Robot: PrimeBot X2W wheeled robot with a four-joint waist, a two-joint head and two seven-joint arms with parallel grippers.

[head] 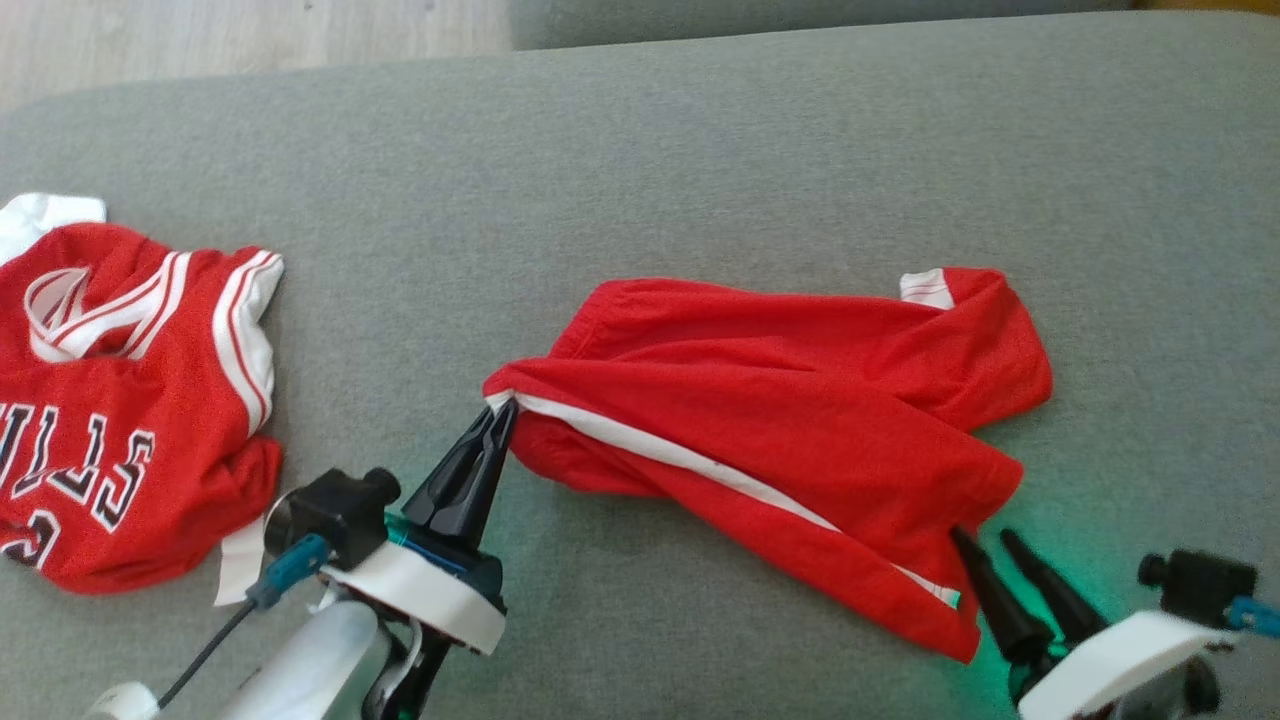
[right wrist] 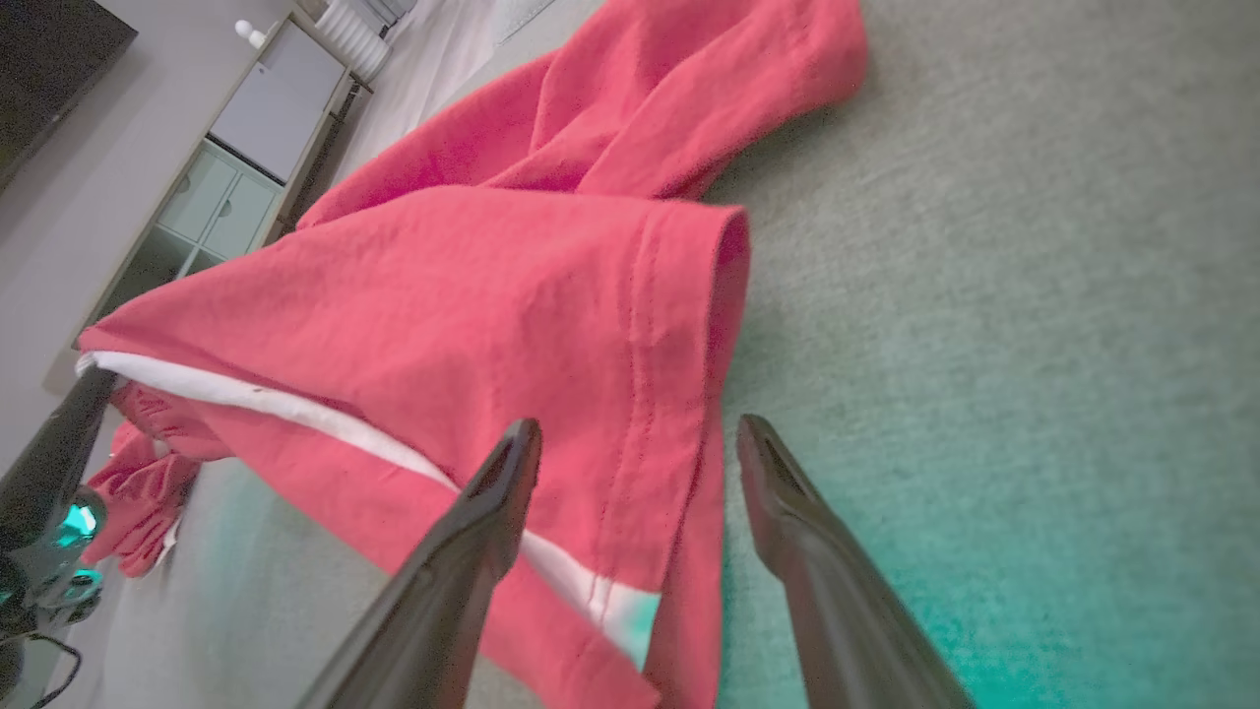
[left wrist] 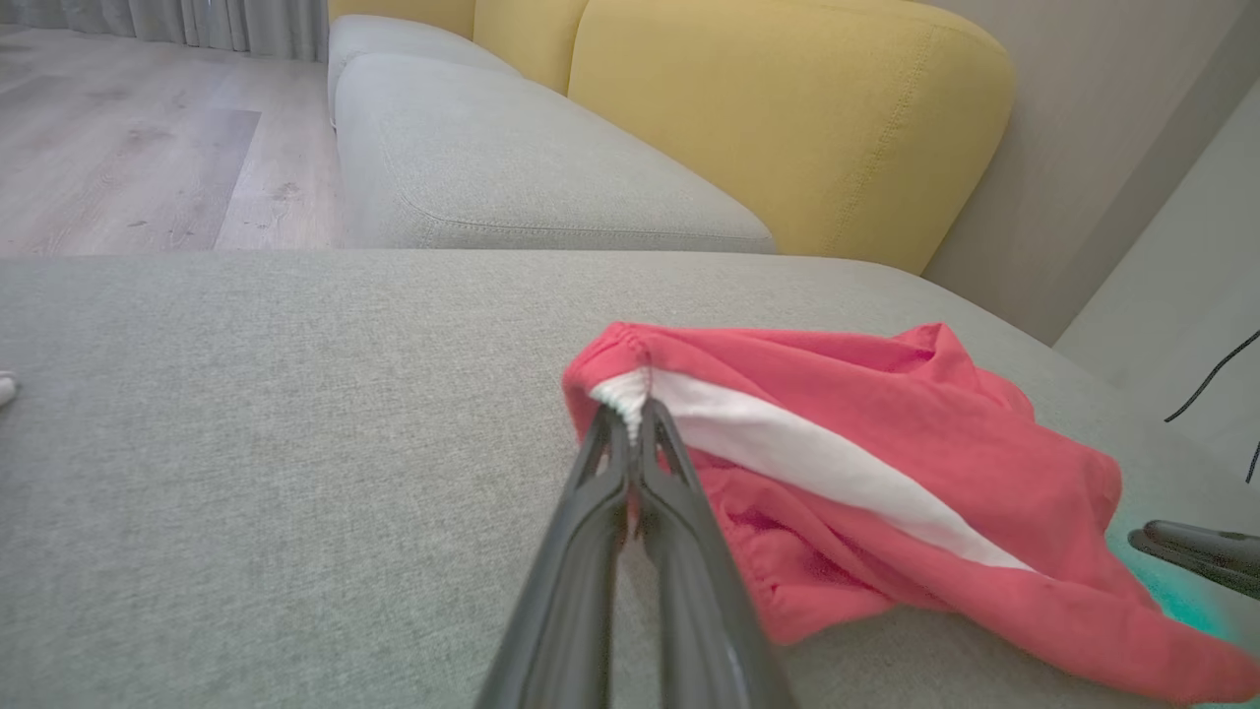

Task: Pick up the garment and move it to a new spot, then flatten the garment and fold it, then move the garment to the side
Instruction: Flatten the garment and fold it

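**Shorts (head: 800,400) pinched at one corner; flattening judged in hand**

Red shorts with a white side stripe are seen near the middle of the grey cushion (head: 640,150), creased and partly folded over themselves. The waistband end of the stripe is clamped between the closed fingers of the left gripper (head: 500,415). The right gripper (head: 982,533) is held at the hem, fingers apart, nothing gripped. A grip on the hem and an outward pull are judged to be called for next. A red jersey (head: 120,400) is seen well apart, at the left.
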